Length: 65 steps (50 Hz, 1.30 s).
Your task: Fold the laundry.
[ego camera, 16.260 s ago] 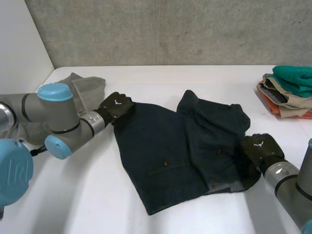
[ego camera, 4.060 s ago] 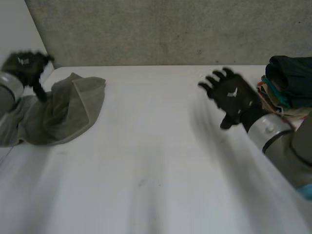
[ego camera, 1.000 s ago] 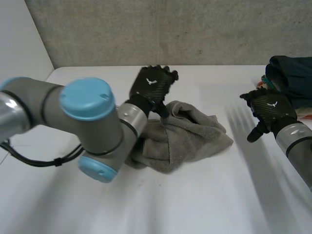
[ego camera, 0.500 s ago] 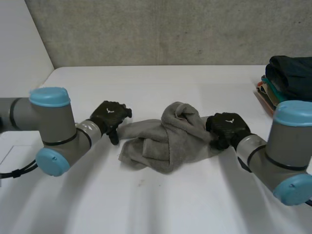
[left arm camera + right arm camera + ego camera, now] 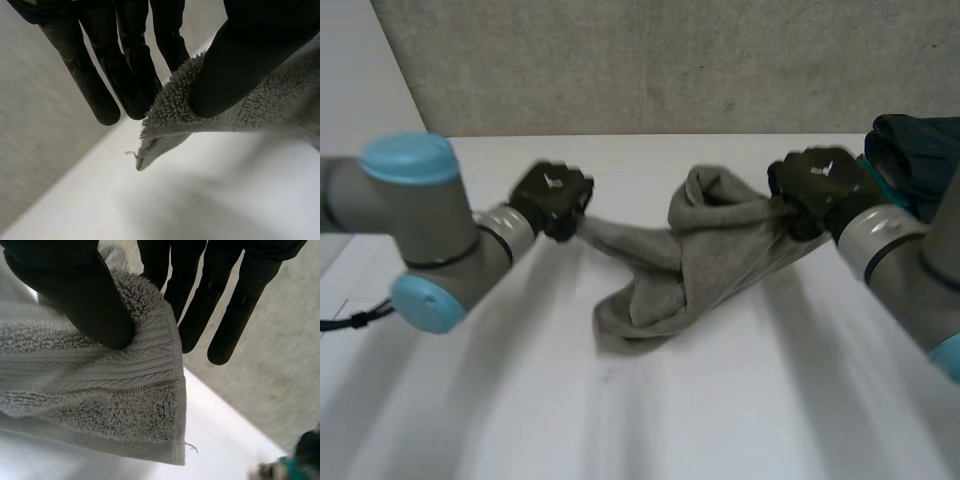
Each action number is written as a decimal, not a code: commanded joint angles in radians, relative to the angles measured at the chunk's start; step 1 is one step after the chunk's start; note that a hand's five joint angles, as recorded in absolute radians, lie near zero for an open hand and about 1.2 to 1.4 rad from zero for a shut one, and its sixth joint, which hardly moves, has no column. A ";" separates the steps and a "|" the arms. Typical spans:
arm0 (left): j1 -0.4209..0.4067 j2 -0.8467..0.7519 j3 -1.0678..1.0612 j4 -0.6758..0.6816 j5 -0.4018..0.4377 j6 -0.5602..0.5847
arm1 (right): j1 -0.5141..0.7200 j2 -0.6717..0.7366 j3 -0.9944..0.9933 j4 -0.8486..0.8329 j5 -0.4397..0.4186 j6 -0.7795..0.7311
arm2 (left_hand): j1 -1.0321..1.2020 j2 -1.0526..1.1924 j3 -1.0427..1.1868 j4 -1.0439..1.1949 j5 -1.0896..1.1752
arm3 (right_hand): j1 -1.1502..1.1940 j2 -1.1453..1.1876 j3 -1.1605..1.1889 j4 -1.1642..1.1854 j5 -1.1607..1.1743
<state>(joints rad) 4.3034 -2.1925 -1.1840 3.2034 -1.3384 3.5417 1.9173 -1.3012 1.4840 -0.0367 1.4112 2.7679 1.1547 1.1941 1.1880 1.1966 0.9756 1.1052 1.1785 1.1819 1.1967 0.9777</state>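
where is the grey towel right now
In the head view the grey towel hangs across the middle, pinched at one end by the left hand and at the other by the right hand.

White table: grey towel sags onto it near centre, lowest fold resting at 6 o'clock. Folded clothes stack at the 2 o'clock edge.

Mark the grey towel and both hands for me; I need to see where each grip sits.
grey towel (image 5: 695, 255): head view, the drooping middle fold.
left hand (image 5: 552, 200): head view, back of the hand, pinching one towel corner.
right hand (image 5: 815, 185): head view, back of the hand, pinching the opposite corner.
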 commanded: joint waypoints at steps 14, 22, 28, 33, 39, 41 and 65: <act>0.015 0.566 -0.406 -0.008 -0.019 -0.153 | -0.058 0.213 -0.476 -0.040 0.005 -0.188 | 0.242 0.202 0.208 0.200 0.246 | 0.291 0.218 0.214 0.200 0.244; -0.002 0.536 -0.453 -0.010 -0.027 -0.156 | 0.023 0.523 -0.565 -0.400 0.074 -0.206 | 0.242 0.202 0.208 0.200 0.246 | -0.597 -0.670 -0.674 -0.689 -0.644; -0.004 0.531 -0.453 -0.013 -0.028 -0.161 | 0.031 0.600 -0.659 -0.401 0.187 -0.212 | 0.242 0.202 0.208 0.200 0.246 | -0.931 -1.004 -1.007 -1.022 -0.978; -0.001 0.550 -0.448 -0.014 -0.028 -0.161 | 0.026 0.470 -0.564 -0.319 0.222 -0.217 | 0.242 0.202 0.208 0.200 0.246 | -0.931 -1.004 -1.007 -1.022 -0.978; -0.004 0.585 -0.433 -0.014 -0.030 -0.162 | -0.006 0.232 -0.368 -0.079 0.213 -0.220 | 0.242 0.202 0.208 0.200 0.246 | -0.931 -1.004 -1.007 -1.022 -0.978; -0.005 0.600 -0.427 -0.013 -0.028 -0.168 | -0.020 0.201 -0.322 -0.002 0.206 -0.218 | 0.242 0.202 0.208 0.200 0.246 | -0.931 -1.004 -1.007 -1.022 -0.978; -0.007 0.651 -0.189 -0.016 -0.091 -0.353 | -0.118 0.284 0.119 -0.153 0.040 -0.171 | 0.242 0.202 0.208 0.200 0.246 | -0.639 -0.712 -0.715 -0.730 -0.686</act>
<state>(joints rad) 4.2991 -1.5288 -1.4210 3.1878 -1.3864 3.1862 1.7963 -1.1078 1.6086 -0.0649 1.4483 2.5823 1.1546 1.1969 1.1930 1.2010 0.9756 0.3705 0.3564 0.3687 0.3695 0.2018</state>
